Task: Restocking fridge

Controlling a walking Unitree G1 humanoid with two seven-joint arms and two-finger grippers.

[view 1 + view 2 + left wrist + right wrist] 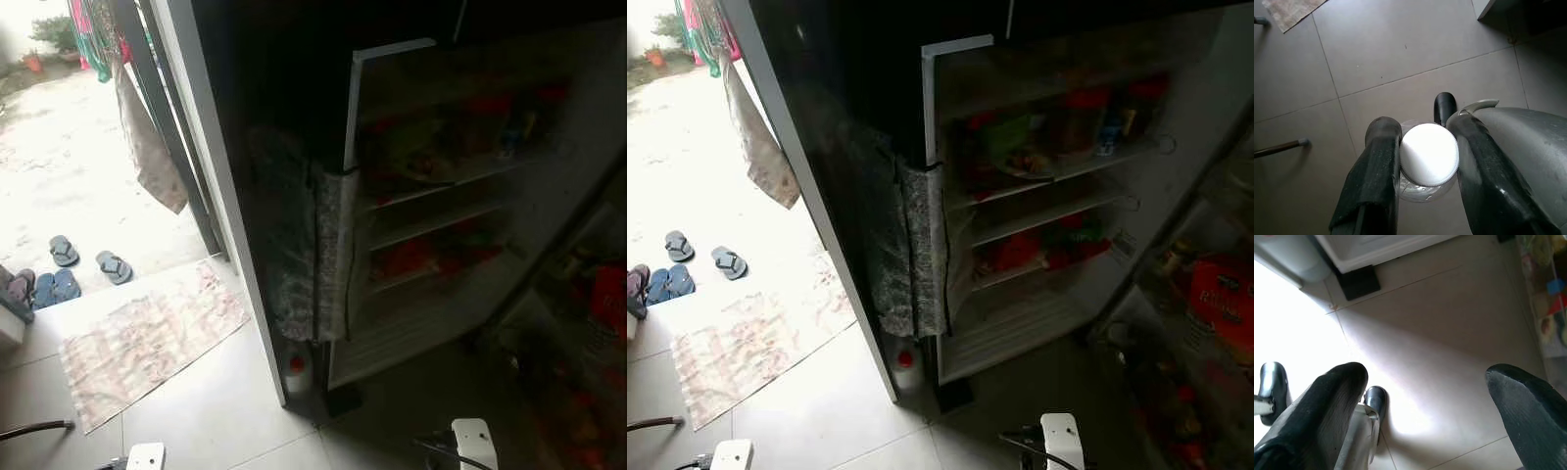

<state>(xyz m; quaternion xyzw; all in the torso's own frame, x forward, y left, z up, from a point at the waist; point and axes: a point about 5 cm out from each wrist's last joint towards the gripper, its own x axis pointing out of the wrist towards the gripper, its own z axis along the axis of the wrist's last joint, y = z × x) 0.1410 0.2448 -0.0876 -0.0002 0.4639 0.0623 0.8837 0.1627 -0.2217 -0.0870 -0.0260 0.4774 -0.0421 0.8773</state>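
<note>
The fridge (pixel 441 196) stands open ahead of me, its shelves (pixel 1048 171) holding red and green packs. Its open door (pixel 1215 323) at the right carries a red carton and other goods. My left gripper (pixel 1425 132) hangs low over the tiled floor, shut on a clear bottle with a white cap (pixel 1429 154) held upright between the fingers. My right gripper (pixel 1425 382) is open with nothing in it, over the floor near the fridge's base (pixel 1376 249).
A patterned cloth (pixel 304 245) hangs down the fridge's side. A white bottle with a red cap (pixel 297 370) stands on the floor beside it. To the left, a doorway leads outside, with a mat (pixel 147 343) and sandals (pixel 64 269).
</note>
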